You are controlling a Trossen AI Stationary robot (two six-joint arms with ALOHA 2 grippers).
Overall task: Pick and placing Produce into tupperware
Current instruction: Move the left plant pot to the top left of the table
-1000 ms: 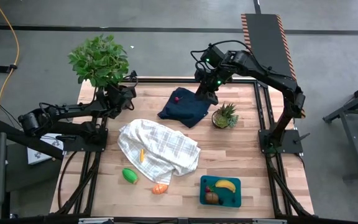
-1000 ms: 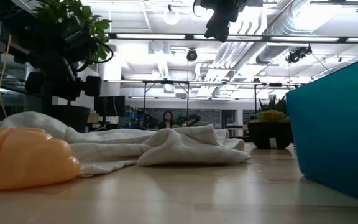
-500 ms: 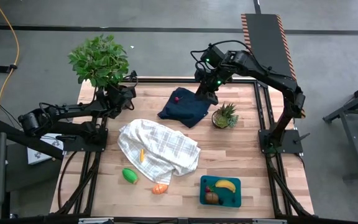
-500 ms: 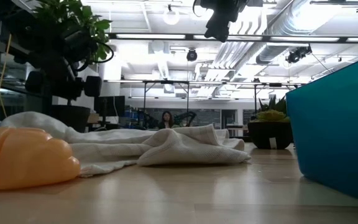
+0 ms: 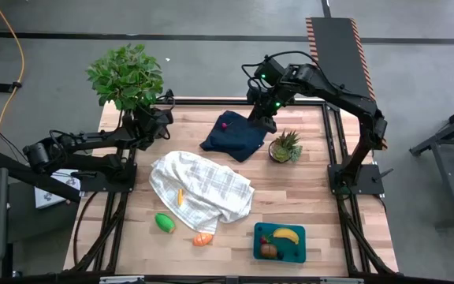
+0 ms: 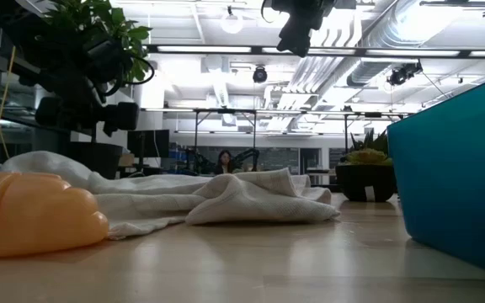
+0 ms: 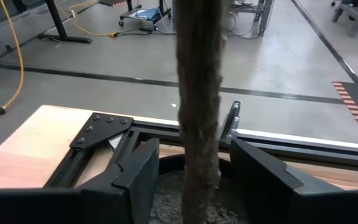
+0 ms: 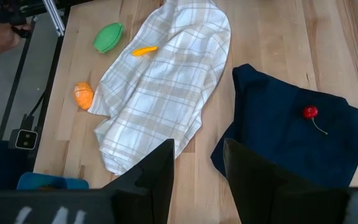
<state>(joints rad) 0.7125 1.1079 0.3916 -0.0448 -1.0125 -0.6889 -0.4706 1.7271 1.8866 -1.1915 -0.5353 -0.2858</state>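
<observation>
Nothing on the table has shifted over the last second, so no new piece is on its way. The teal tupperware sits at the near edge, apparently holding the banana. The right gripper hovers open and empty over the navy cloth, beside the red berry. The left gripper waits open around the big plant's trunk.

Between the open fingers of the left gripper stands the leafy plant's trunk, blocking passage, while below the right gripper the navy cloth with its cherry lies unobstructed.
</observation>
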